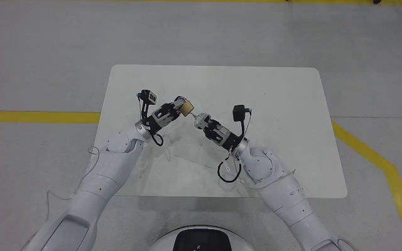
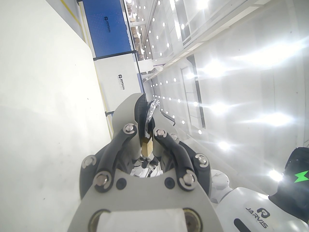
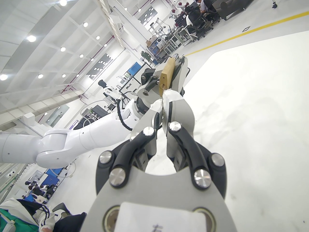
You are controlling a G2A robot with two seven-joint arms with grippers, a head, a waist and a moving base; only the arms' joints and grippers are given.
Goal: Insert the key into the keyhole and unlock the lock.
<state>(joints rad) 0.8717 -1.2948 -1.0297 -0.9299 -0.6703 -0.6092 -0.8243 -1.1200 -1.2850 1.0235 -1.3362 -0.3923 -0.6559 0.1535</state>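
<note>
Above the middle of the white table (image 1: 282, 125), my left gripper (image 1: 178, 105) is shut on a brass padlock (image 1: 187, 108). In the left wrist view the padlock's brass body (image 2: 146, 147) sits between the fingers (image 2: 125, 117) and its steel shackle (image 2: 152, 106) sticks out past the tips. My right gripper (image 1: 201, 119) faces it from the other side, shut on a small key (image 3: 164, 113) whose tip is at the keyhole in the padlock's end face (image 3: 166, 76). In the right wrist view, the right gripper (image 3: 164, 97) nearly touches the padlock, and the left gripper (image 3: 179, 65) clamps it from behind.
Both arms meet over the table's centre, held up off its surface. Yellow floor tape (image 1: 44, 117) runs past the table on both sides. Desks, chairs and people stand far back in the room (image 3: 202, 10).
</note>
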